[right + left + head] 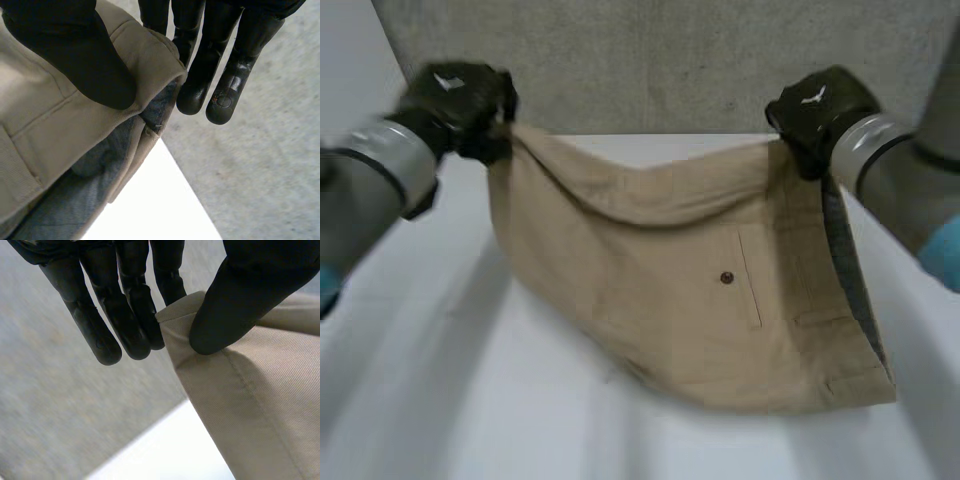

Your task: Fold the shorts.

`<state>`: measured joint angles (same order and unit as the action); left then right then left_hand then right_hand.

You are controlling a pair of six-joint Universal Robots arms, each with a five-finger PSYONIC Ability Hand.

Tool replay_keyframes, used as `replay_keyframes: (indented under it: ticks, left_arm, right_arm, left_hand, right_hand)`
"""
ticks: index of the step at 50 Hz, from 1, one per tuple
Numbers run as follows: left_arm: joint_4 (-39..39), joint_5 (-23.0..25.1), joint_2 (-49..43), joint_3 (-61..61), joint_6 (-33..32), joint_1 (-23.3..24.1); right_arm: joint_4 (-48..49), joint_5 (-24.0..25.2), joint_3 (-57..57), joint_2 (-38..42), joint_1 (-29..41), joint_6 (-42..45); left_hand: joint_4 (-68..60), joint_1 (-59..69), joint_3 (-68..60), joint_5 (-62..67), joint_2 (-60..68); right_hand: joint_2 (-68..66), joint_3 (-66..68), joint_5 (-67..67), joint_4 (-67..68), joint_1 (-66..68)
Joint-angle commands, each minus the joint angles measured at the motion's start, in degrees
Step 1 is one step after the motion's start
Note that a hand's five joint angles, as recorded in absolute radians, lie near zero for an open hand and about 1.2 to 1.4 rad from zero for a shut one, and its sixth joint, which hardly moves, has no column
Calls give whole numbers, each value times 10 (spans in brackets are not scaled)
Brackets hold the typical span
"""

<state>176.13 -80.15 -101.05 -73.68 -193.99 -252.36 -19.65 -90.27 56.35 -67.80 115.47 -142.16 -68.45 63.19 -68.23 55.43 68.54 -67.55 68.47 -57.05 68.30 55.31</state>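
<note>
Above the white bench, the beige shorts hang between two hands.
The left hand pinches one top corner between thumb and fingers, and the right hand pinches the other corner at the waistband. Held so, well apart, the cloth is spread wide, probably so it can be laid flat for a fold; its lower edge seems to touch the bench.

We count one pair of tan shorts, bearing one dark button and one pocket. We count two robot hands: the left robot hand and the right robot hand. We count one white table.
</note>
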Motion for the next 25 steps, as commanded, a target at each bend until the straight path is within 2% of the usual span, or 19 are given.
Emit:
replay_keyframes:
  ticks: [1, 7, 9, 13, 20, 25]
  left_arm:
    - [27, -41, -130, 99, 1, 18]
    - [115, -87, -126, 189, 5, 20]
    - [167, -119, -105, 211, 8, 20]
    - [239, -154, -54, 204, 9, 24]
    - [241, -147, -8, 89, 12, 35]
    - [234, -125, 15, -65, 14, 32]
  right_arm:
    - [121, -5, -30, 64, 2, -11]
    - [299, -7, -55, 61, 5, -23]
    - [414, -10, -54, 45, 7, -33]
    - [469, -10, -39, -2, 8, -37]
    - [394, 5, 3, -20, 8, -38]
    - [282, 45, 58, -15, 3, -43]
  left_hand:
    - [-115, 168, -118, 146, 115]
    - [-115, 168, -118, 146, 115]
    - [-115, 168, -118, 146, 115]
    - [-115, 168, -118, 146, 115]
    - [-115, 168, -118, 146, 115]
    - [-115, 168, -118, 146, 115]
  right_hand:
    - [-124, 115, -130, 117, 247]
    - [-124, 115, -130, 117, 247]
    - [-124, 115, -130, 117, 247]
    - [-124, 115, -130, 117, 247]
    - [-124, 115, -130, 117, 247]
    - [-124, 115, -130, 117, 247]
